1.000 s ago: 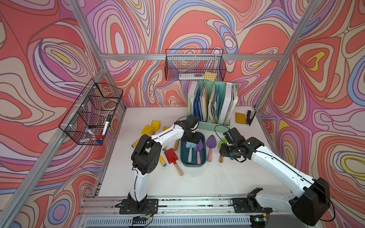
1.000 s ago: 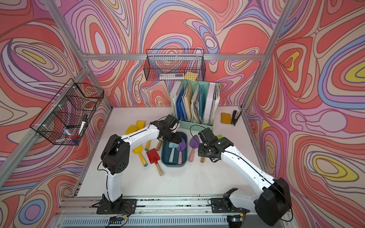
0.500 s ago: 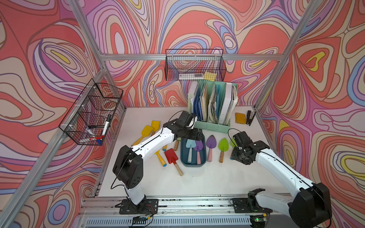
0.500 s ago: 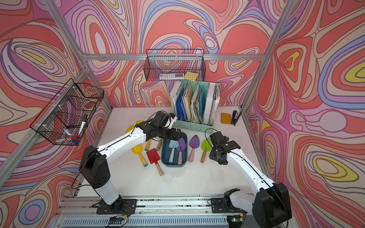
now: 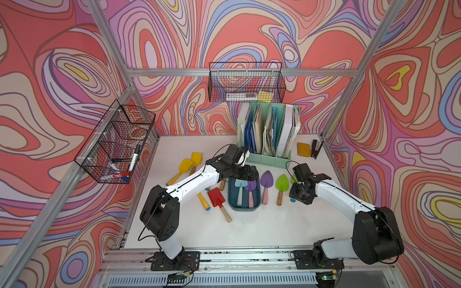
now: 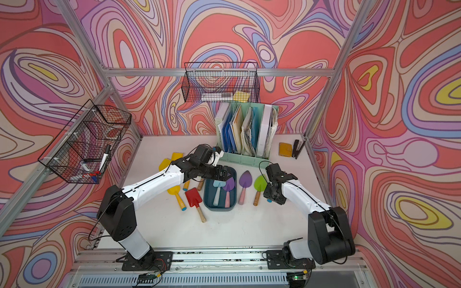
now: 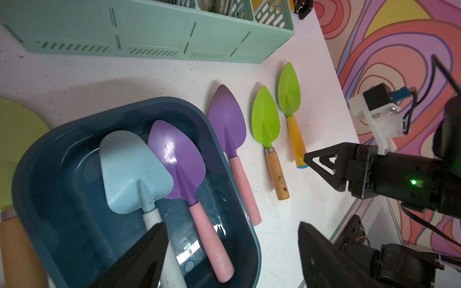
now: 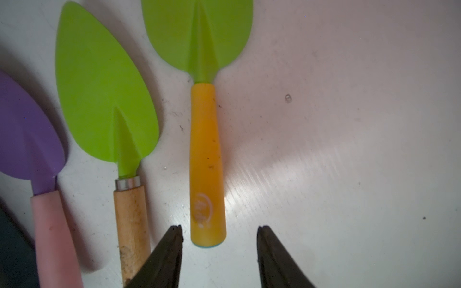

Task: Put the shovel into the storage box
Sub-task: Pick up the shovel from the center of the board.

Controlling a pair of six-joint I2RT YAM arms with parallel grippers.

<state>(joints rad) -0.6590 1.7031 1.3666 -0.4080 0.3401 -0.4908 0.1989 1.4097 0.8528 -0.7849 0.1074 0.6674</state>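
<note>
The storage box (image 5: pixel 244 208) sat near the middle of the surface (image 5: pixel 249 232), a little toward the far edge, with its long sides running near to far. Two shovels lay inside it, blades toward the far edge. One was a light-blue shovel (image 7: pixel 132 172) with a white handle. The other, a purple shovel (image 7: pixel 177 162) with a pink handle, overlapped the first blade on the right. The left jaws hung over the far end of the box, spread wide with nothing between them. In the left wrist view the white handle passed behind one of them, ungripped.

Just beside the box's right wall lay a second purple shovel (image 5: pixel 266 179). Next came a green shovel with a wooden handle (image 5: pixel 282 183), and nearest the right edge a green shovel with a yellow-orange handle (image 8: pixel 205 162). All three lay side by side, blades toward the far edge. The right jaws stood apart at the butt of the yellow-orange handle, one on each side, with a gap showing on both sides, so nothing was clamped.

Left of the box lay a red shovel (image 5: pixel 216 197) with a wooden handle, and yellow shovels (image 5: pixel 185 165) lay farther toward the left edge. A mint-green file organiser (image 5: pixel 269 159) full of folders stood by the far edge, behind the box.
</note>
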